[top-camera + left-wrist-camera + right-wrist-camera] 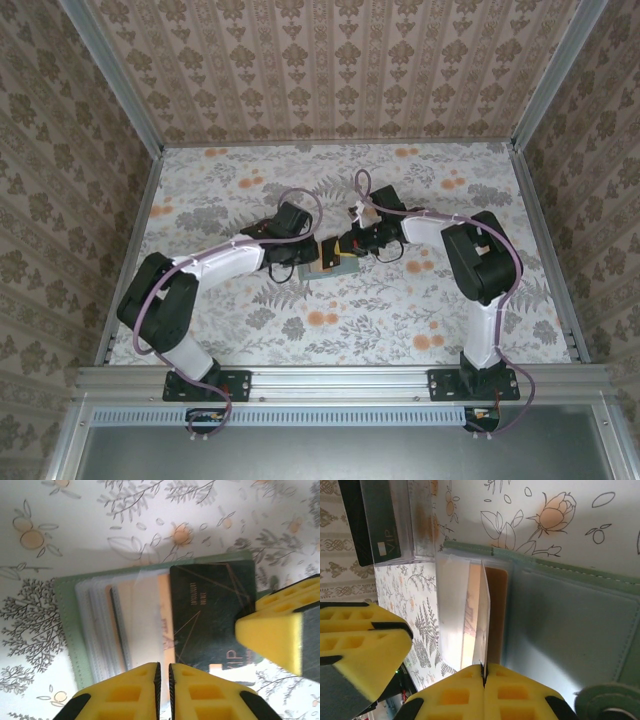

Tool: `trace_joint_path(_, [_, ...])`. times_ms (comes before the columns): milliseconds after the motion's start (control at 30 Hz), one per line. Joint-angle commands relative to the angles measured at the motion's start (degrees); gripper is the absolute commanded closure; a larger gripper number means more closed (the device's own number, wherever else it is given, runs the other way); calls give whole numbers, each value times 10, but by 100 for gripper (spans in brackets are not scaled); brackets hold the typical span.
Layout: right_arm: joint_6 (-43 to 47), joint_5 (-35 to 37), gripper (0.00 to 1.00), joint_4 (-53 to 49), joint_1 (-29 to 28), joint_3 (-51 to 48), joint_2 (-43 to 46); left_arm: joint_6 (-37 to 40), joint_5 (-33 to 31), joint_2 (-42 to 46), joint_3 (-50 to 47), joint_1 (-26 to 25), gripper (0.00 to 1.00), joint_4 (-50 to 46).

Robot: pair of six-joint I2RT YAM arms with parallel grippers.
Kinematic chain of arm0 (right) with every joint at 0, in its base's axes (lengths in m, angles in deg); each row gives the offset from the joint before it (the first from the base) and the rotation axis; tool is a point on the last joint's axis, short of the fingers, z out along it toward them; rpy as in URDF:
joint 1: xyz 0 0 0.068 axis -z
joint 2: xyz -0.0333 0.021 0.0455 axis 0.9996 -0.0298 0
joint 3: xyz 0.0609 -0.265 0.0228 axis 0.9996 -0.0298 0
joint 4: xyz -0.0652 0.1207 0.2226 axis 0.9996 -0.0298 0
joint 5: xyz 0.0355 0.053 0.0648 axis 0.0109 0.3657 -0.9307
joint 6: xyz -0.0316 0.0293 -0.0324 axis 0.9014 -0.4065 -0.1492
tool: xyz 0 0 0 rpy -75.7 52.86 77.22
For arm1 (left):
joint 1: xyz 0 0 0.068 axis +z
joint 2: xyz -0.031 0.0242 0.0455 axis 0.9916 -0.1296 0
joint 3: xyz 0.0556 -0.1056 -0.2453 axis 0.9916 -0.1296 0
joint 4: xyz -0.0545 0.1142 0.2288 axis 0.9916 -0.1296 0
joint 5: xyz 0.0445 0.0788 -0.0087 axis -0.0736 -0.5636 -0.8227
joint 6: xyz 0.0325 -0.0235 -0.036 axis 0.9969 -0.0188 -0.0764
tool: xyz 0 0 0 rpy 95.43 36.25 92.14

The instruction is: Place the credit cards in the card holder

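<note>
Card holder (340,269) open at the table's (450,320) middle, both arms meeting over it.
Right gripper (483,672) pinches a clear sleeve (485,615); left gripper (164,690) jaws nearly closed; an orange card (165,602) lies inside.
</note>
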Motion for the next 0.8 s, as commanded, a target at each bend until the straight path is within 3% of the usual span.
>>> trace_joint_path(0, [-4,-19,97,2,1,12,-14,-5,-17,-14,-15,-7,91,-18])
trace_joint_path(167, [-4,-18,97,-8,1,16,-25,-8,-32,-18,-40,-6,97,-20])
trace_joint_path(767, [12,4,97,-50,-20,45,-53,-3,-34,-37,-43,-7,99,-18])
